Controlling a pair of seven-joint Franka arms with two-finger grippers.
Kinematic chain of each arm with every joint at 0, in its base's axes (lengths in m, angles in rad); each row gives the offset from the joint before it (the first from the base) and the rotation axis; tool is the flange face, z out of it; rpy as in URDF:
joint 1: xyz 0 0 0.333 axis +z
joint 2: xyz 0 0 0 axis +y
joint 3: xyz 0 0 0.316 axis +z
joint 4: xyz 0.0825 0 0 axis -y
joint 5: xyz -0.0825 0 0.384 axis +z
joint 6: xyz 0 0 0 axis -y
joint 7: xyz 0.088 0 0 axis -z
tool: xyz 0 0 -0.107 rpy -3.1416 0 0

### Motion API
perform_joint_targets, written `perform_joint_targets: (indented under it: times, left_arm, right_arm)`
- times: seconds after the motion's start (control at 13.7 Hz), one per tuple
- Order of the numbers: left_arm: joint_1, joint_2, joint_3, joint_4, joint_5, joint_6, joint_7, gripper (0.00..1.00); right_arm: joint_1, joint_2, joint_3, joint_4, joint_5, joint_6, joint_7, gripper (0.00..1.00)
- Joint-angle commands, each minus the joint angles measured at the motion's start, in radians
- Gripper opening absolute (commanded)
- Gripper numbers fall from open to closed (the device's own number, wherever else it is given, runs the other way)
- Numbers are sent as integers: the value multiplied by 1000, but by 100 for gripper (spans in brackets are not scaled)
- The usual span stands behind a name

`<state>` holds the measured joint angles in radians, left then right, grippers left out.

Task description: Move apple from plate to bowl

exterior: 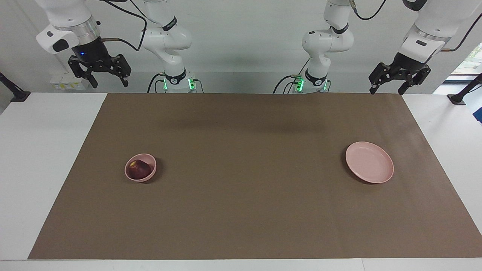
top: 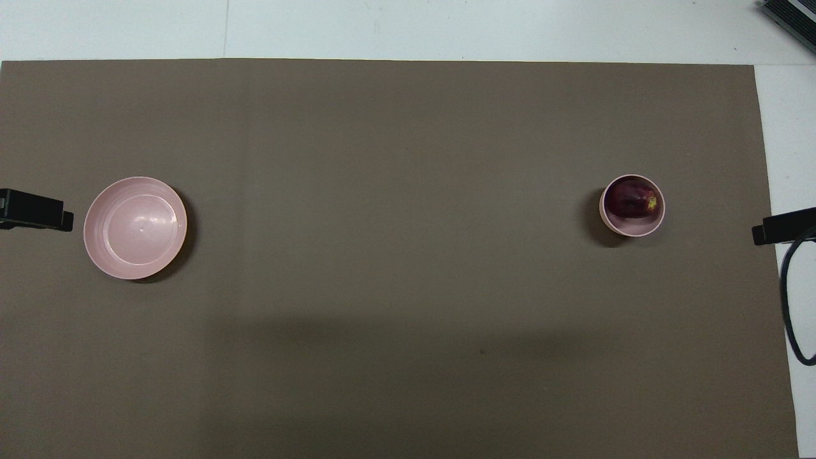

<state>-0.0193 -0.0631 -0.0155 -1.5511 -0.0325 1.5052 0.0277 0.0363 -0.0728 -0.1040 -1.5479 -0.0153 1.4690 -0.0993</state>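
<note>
Both sets of jaws spread wide, nothing held; right gripper (exterior: pixel 106 78) up in the air at the table edge by its own end, left gripper (exterior: pixel 388 87) likewise at the other end; both arms waiting. Apple (exterior: pixel 138 169) sits inside the bowl (exterior: pixel 150 175), toward the right arm's end of the table; plate (exterior: pixel 369 162) bare, toward the left arm's end, well apart from the bowl. Transfer looks done; sensible finish is to keep both grippers high and clear so nothing nudges the bowl. Apple round, dark red, glossy, yellowish patch by the stem; bowl small, deep, matte pale pink; plate wider, shallow, low rim, same pink; brown mat (exterior: pixel 248 210) flat, dull, paper-like.
</note>
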Motion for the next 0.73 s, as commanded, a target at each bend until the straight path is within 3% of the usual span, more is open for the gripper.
perform_joint_targets:
  times: [0.0,0.15,0.66]
  left_arm:
    - [-1,-11,5,0,-9,-17,-11,100]
    - [-2,-9,3,2,-9,-17,-11,100]
    - [-2,-11,5,2,-9,-17,-11,100]
  right_arm:
    - [-3,-19,1,-18,2,14,-8,100]
    - [1,-27,4,-34,-34,33,-25,100]
    - [-3,-27,3,-29,20,13,7,100]
